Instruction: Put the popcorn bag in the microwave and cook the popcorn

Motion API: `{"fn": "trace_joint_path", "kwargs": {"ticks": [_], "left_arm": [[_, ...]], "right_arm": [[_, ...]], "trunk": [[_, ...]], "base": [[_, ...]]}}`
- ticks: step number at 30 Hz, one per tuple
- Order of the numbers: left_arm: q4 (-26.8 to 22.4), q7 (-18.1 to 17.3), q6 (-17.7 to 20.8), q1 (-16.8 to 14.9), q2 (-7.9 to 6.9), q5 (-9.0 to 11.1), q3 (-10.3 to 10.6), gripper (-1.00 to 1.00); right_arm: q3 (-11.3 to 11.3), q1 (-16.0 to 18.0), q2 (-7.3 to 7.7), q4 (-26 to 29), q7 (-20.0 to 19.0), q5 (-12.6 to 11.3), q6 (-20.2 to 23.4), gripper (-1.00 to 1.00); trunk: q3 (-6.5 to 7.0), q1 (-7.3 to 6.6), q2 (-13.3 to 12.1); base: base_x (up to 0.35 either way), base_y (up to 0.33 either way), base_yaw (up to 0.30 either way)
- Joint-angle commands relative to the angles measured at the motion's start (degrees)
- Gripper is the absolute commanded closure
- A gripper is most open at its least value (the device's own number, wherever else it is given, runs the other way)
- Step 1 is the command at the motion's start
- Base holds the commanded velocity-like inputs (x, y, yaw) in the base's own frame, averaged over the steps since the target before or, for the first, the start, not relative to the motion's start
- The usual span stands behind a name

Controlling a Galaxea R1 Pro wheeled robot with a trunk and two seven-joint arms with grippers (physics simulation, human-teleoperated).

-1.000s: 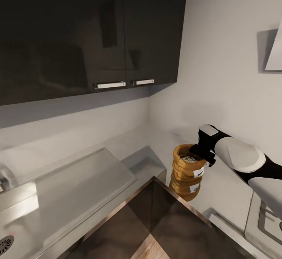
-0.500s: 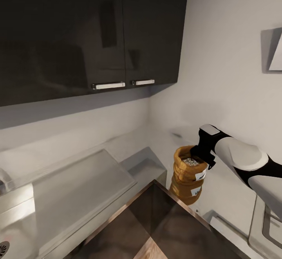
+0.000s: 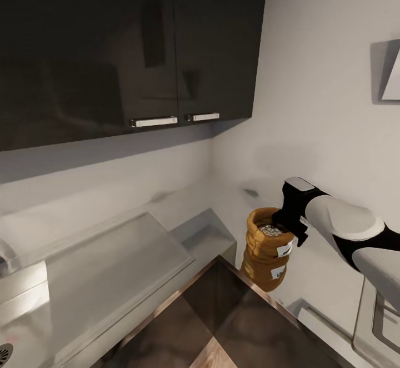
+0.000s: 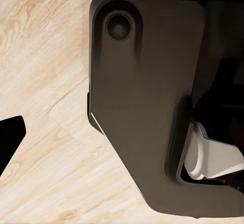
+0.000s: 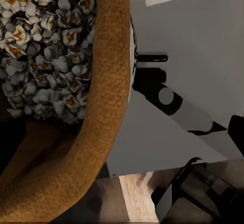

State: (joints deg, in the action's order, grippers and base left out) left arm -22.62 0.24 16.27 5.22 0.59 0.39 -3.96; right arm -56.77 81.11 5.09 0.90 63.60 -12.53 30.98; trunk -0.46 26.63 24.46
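Note:
The tan popcorn bag (image 3: 265, 248) stands upright at the corner of the grey steel countertop (image 3: 111, 257), beside the right wall. Pale popcorn (image 3: 270, 230) fills its mouth. My right gripper (image 3: 284, 224) is open around the bag's rolled rim, coming in from the right. I cannot tell whether the bag's base rests on the steel. In the right wrist view the rim of the popcorn bag (image 5: 109, 82) curves close past the popcorn (image 5: 46, 46). One dark finger of my left gripper (image 4: 11, 137) shows above wooden floor. The microwave is out of view.
Dark wall cabinets (image 3: 128, 51) with steel handles hang over the countertop. A hob's edge (image 3: 383, 323) lies at the lower right, with a hood (image 3: 391, 79) on the wall above it. A dark glossy panel (image 3: 222, 312) sits in front. A sink drain (image 3: 4, 352) is at far left.
The head view has shifted a little since a second ago. The right gripper and the bag sit slightly lower and nearer the wall. Almost nothing moved in the last half second.

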Motion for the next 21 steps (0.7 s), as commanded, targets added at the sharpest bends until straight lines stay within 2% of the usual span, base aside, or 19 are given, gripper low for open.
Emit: {"fn": "trace_joint_path", "kwargs": {"ticks": [1, 21], "left_arm": [[-0.23, 0.03, 0.44, 0.05, 0.06, 0.05, -0.35, -1.00], [-0.23, 0.03, 0.43, 0.05, 0.06, 0.05, -0.35, -1.00]], "right_arm": [[0.07, 0.02, 0.00, 0.06, 0.34, -0.57, 0.36, -1.00], [-0.54, -0.03, 0.00, 0.06, 0.23, -0.57, 0.31, -1.00]], "trunk": [[-0.06, 0.03, 0.06], [-1.07, 0.03, 0.06]], "base": [[0.000, 0.000, 0.000], [0.000, 0.000, 0.000]]}}
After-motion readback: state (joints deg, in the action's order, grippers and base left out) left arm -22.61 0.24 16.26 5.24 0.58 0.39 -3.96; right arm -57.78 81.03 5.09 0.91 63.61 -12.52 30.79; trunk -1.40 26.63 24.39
